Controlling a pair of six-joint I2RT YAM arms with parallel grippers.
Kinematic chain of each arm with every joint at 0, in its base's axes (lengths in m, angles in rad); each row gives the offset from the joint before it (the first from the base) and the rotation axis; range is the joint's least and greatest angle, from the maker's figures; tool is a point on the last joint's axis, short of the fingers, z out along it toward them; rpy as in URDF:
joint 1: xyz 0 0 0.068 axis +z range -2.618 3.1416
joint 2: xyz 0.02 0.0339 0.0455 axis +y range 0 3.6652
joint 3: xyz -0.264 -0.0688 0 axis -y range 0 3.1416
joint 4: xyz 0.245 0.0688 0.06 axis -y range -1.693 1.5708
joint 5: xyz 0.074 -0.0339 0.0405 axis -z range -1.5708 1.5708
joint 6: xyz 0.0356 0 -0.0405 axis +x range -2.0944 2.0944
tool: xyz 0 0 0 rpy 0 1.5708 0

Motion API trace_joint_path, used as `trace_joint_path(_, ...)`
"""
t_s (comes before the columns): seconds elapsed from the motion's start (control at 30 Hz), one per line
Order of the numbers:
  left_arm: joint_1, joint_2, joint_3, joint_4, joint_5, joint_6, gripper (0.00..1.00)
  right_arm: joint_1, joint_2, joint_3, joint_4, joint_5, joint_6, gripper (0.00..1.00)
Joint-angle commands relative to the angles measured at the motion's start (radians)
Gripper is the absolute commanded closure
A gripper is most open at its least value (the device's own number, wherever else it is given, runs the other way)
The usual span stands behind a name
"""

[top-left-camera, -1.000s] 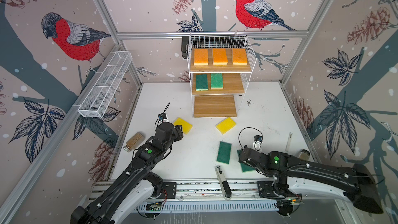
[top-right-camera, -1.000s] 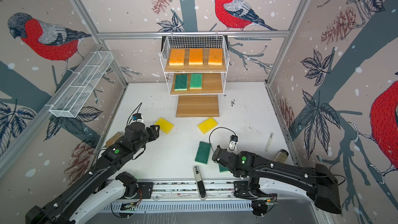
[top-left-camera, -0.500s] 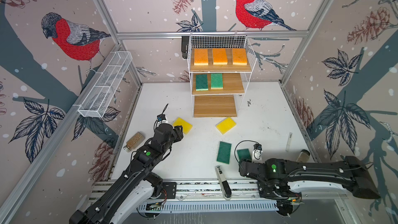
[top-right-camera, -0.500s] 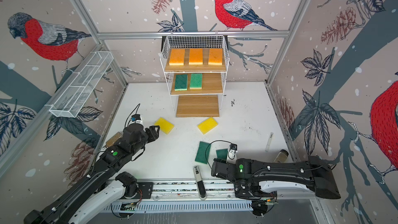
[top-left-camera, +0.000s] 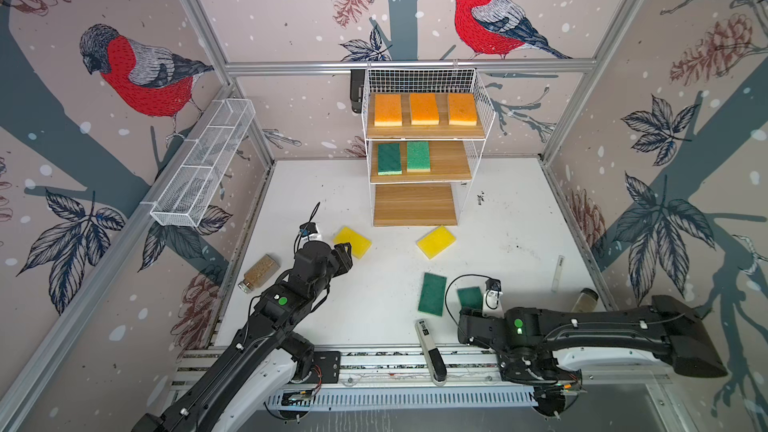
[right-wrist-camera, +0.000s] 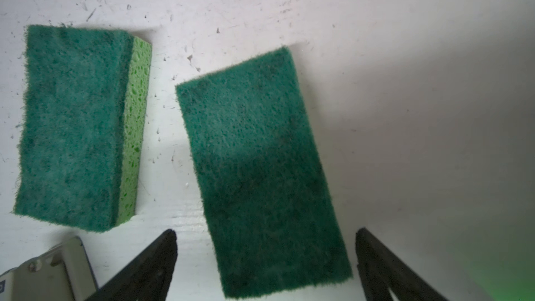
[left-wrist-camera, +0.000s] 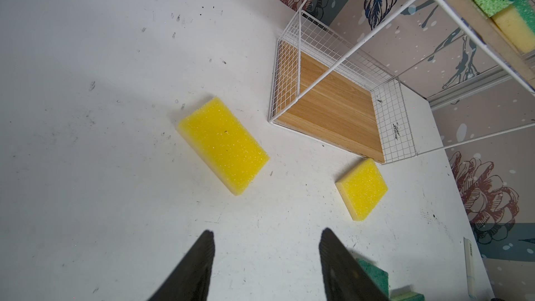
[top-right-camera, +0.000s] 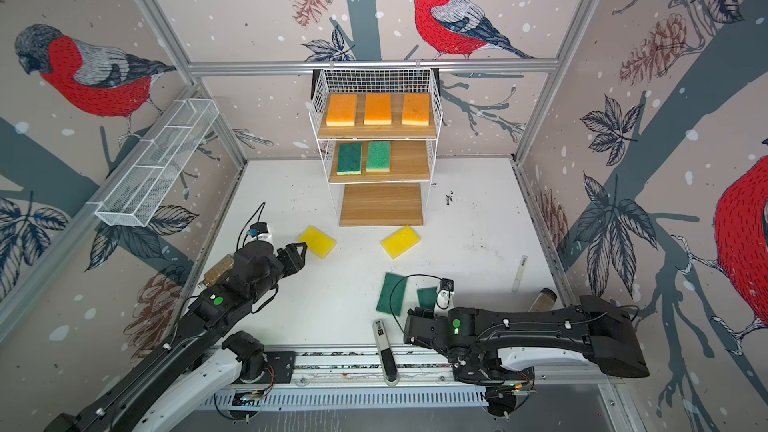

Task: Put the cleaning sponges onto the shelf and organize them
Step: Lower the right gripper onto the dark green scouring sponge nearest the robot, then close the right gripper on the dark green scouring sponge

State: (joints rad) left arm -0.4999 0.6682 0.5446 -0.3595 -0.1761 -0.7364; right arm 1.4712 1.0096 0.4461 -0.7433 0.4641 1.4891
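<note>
Bird-and-pinecone wallpaper closes in a scuffed white bench [top-left-camera: 374, 305]. Low over it the right hand [right-wrist-camera: 266, 233] is spread wide, its dark fingers standing either side of the near end of a green sponge [right-wrist-camera: 260, 169] without visibly touching it. Only the fingertips show in the wrist view. In both top views the hand is hidden under its own arm, which also covers part of that sponge. Just beside it lies a second green sponge [right-wrist-camera: 78, 125], and a white-and-black device [right-wrist-camera: 49, 270] is cut off at the frame edge.

The left hand [left-wrist-camera: 266, 235] is partly spread and empty, above bare bench near a yellow sponge [left-wrist-camera: 223, 146]. Another yellow sponge [left-wrist-camera: 362, 189] lies just by the shelf [left-wrist-camera: 327, 105], whose bottom board is bare. Three orange sponges [top-left-camera: 424, 109] sit on its top board and two green-topped sponges [top-left-camera: 390, 158] on the middle one.
</note>
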Motion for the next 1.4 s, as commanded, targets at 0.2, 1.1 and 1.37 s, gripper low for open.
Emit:
trace_joint_path(0.2, 0.001, -0.001, -0.002, -0.012, -0.007, -0.021, 0.41, -0.006, 0.031, -0.03, 0.076, -0.011, -0.071, 0.08)
trace_joint_path(1.1, 0.0, -0.005, -0.01, -0.012, -0.003, -0.034, 0.41, -0.064, 0.133, -0.031, 0.106, -0.048, -0.121, 0.28)
trace_joint_path(1.37, 0.001, -0.015, -0.005, -0.025, -0.016, -0.039, 0.42, -0.064, 0.125, -0.03, 0.086, -0.058, -0.133, 0.38)
